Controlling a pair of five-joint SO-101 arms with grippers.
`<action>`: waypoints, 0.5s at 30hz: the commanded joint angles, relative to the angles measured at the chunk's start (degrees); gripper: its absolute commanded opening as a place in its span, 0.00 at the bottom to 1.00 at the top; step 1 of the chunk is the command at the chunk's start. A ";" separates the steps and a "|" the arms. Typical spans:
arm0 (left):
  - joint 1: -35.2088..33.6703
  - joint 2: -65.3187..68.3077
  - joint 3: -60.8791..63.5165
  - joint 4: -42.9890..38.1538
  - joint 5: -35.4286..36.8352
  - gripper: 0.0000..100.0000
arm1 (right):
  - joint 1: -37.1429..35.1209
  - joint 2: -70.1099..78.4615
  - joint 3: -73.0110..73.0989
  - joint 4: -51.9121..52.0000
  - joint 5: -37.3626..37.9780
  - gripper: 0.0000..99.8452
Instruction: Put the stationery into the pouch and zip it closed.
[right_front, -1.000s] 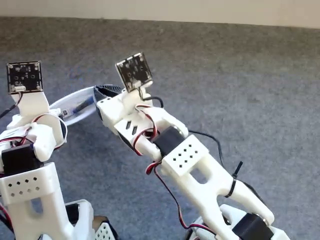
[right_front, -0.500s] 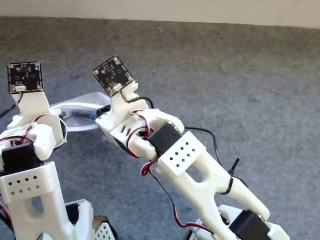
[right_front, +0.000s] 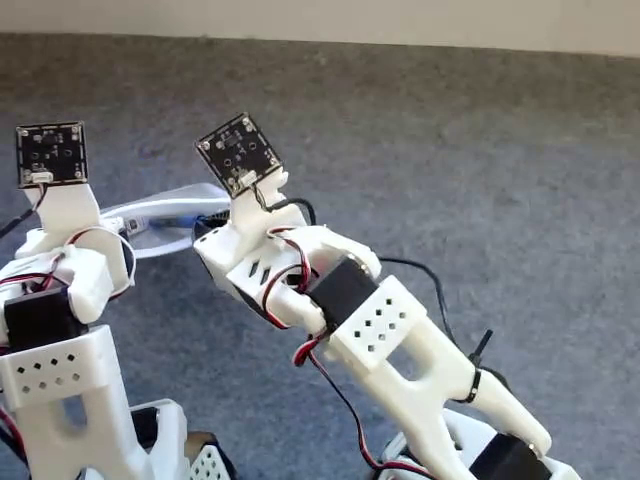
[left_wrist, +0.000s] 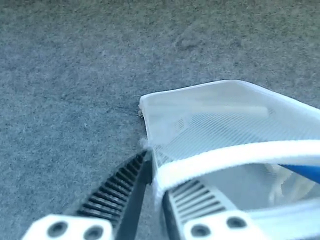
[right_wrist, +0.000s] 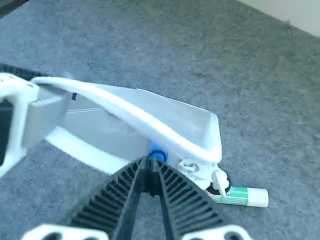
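White pouch (left_wrist: 225, 115) pinched by closed left fingers (left_wrist: 117, 192) and right fingers (right_wrist: 122, 195).

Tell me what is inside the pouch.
Inside the pouch a blue item shows below the rim; anything else is hidden by the white rim and hazy mesh walls.

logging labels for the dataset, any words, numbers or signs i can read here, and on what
No text can be read in any view.
Print on the green and white tube beside the pouch: too blurred to read.
Markings on the camera boards on the wrists: too small to read.
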 joint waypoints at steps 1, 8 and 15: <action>1.36 -0.48 -0.57 0.00 -0.44 0.01 | -0.40 -1.19 -1.19 -0.48 -0.79 0.01; 1.36 -0.48 -0.57 0.00 -0.44 0.01 | 0.48 6.99 -1.27 -4.70 -0.79 0.01; 1.36 -0.48 -0.57 0.09 -0.44 0.01 | 3.56 20.09 -3.82 -4.09 -0.70 0.01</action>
